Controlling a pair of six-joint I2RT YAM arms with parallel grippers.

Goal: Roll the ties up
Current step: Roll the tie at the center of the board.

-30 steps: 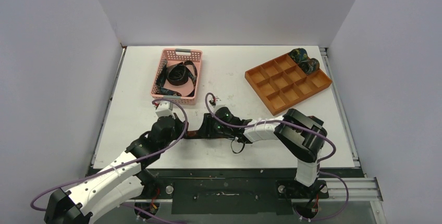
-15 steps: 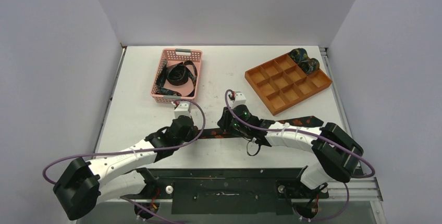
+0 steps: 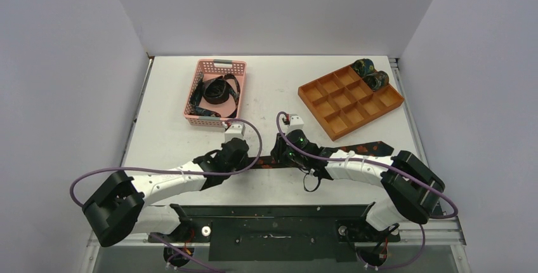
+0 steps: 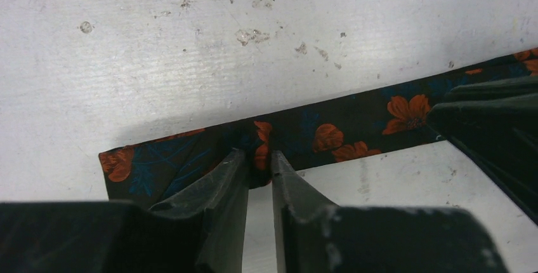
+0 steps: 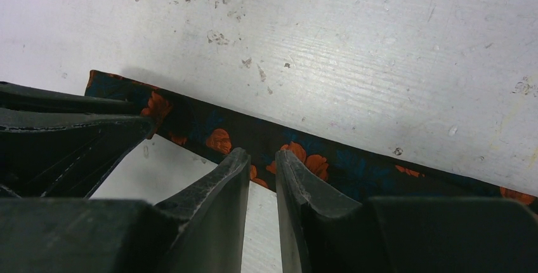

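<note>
Tie (image 3: 369,148) lies flat by the desk's (image 3: 166,134) near edge, long axis L–R, just beyond both sets of fingertips. L gripper (image 4: 259,156) sits nr its left end, R gripper (image 5: 262,155) just right of it; both jaws a narrow slit, can't tell if pinching cloth. Vs 1 s ago: tie still stretched out rightward, L gripper shifted right, R arm swung out

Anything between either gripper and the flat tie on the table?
Nothing visible. The left gripper and the right gripper both have their fingertips right at the near edge of the floral tie. No other object shows around them in the wrist views.
</note>
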